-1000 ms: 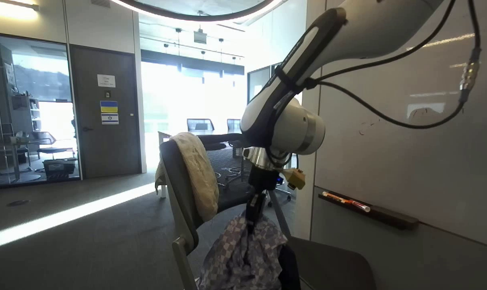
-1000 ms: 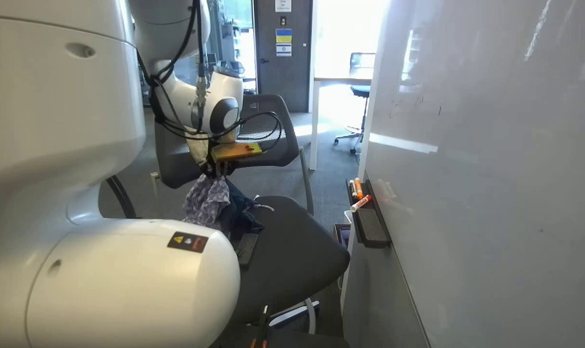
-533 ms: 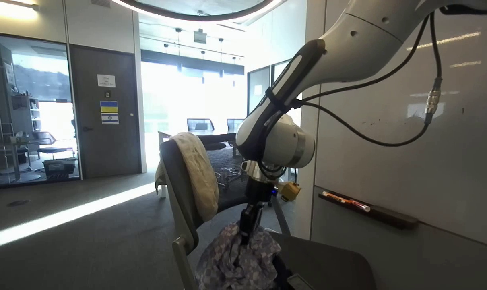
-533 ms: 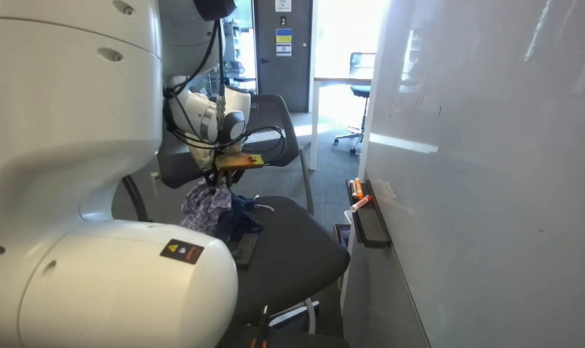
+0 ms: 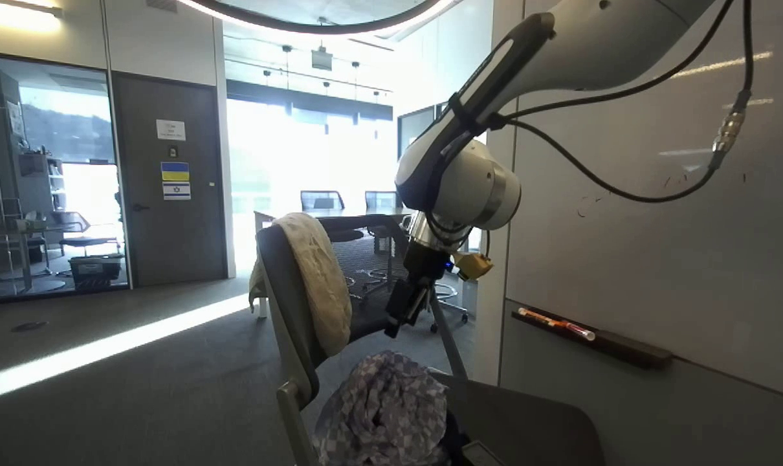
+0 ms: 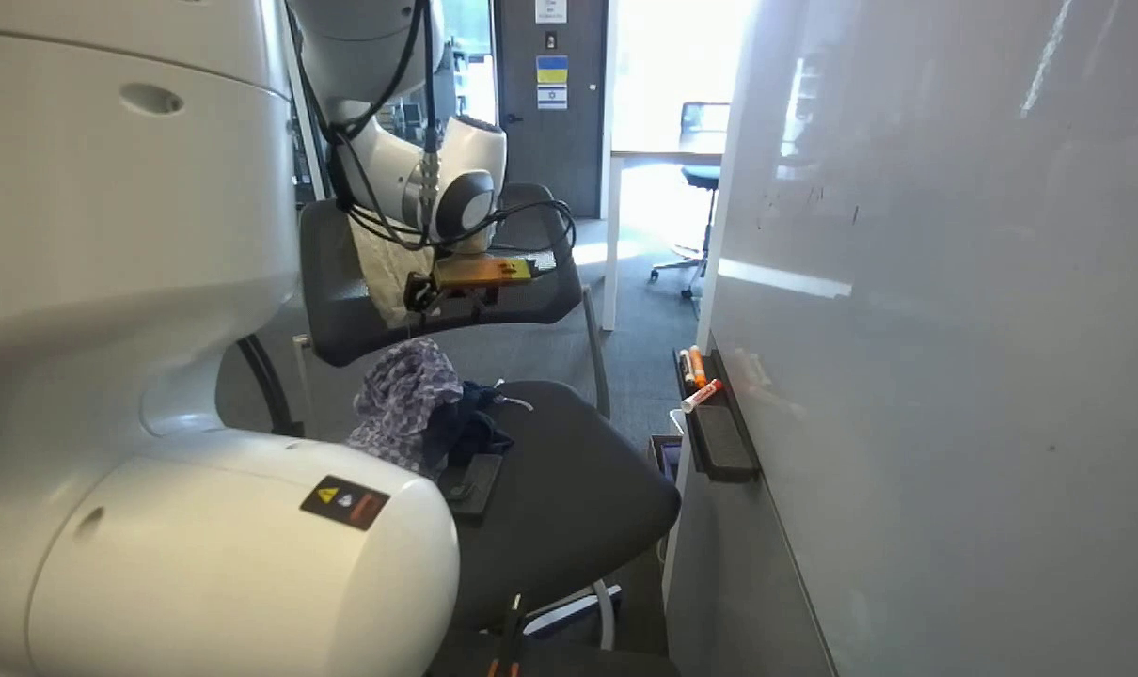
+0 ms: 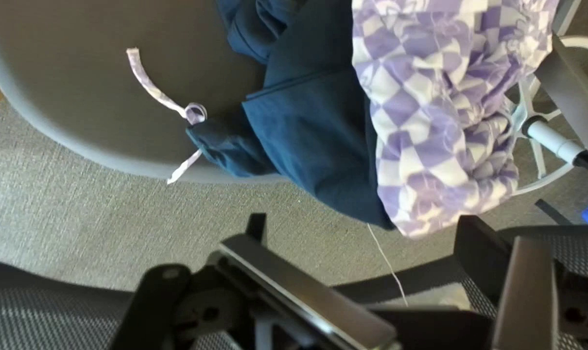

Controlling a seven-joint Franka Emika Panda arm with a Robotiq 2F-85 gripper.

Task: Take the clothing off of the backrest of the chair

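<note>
Standing upright, a dark gray chair [image 6: 569, 489], its mesh backrest [image 5: 280, 272] draped with rumpled cream cloth [image 5: 317, 278]. On the seat [image 7: 80, 87], overhanging its edge: the garment [image 7: 420, 112], purple-and-white checks, crumpled and heaped. Dark blue fabric [image 7: 318, 121] lies against it (same piece or another, cannot tell). Gripper [image 7: 364, 238] above, jaws spread wide. Pale cords [image 7: 152, 89] poke from the blue.

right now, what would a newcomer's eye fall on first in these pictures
Probably the white arm, huge on the picture's left side in an exterior view. Next, the purple checked cloth, bunched against a dark blue cloth at the back edge of the seat, below the open gripper. Then the cream cloth, draped over the backrest.
</note>
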